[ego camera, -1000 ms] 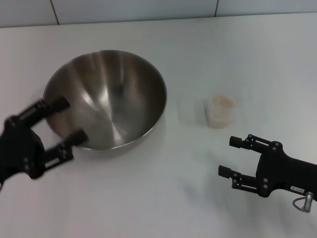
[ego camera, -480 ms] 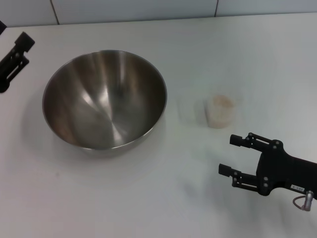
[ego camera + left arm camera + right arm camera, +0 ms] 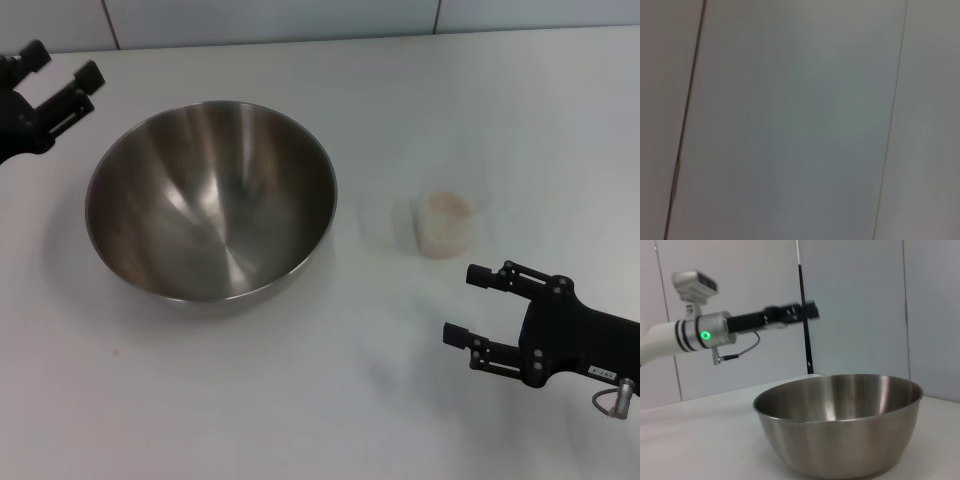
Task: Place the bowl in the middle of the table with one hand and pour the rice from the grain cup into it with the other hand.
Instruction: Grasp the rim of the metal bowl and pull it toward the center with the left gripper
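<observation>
The cup [image 3: 444, 224] of rice [image 3: 450, 205] sits at 3 o'clock from the bowl [image 3: 212, 198]; looks light and squashy, so grab mid-wall gently. Right gripper [image 3: 478, 305] spread wide and empty, left gripper [image 3: 62, 82] likewise

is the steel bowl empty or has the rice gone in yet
Empty. The bowl shows only bare shiny metal inside, and the grain cup stands upright beside it, not yet poured.
</observation>
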You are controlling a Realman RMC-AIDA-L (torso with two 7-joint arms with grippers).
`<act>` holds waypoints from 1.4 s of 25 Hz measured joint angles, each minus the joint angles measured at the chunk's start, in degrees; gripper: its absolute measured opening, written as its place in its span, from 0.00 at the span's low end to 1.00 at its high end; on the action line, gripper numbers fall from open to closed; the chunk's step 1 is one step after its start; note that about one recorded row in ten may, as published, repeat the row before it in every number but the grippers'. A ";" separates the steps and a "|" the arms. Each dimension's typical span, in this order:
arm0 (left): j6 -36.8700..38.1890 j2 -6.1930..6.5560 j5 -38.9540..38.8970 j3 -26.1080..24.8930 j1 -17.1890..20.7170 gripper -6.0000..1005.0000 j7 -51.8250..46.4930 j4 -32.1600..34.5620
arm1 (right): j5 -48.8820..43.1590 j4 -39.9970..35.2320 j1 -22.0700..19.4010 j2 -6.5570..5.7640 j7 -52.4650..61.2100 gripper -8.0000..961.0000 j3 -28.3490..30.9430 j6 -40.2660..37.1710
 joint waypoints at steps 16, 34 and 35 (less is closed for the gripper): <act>-12.19 0.20 27.37 14.00 0.22 0.80 -39.03 24.14 | 0.24 -0.09 0.64 0.00 0.23 0.79 0.83 0.51; -6.26 0.38 49.96 16.77 -6.86 0.80 -57.68 30.26 | 0.24 -0.09 0.59 -0.09 -0.06 0.79 0.89 0.46; -5.87 0.38 50.69 16.77 -7.22 0.80 -57.99 30.33 | 0.24 -0.09 0.57 -0.09 -0.08 0.79 0.90 0.46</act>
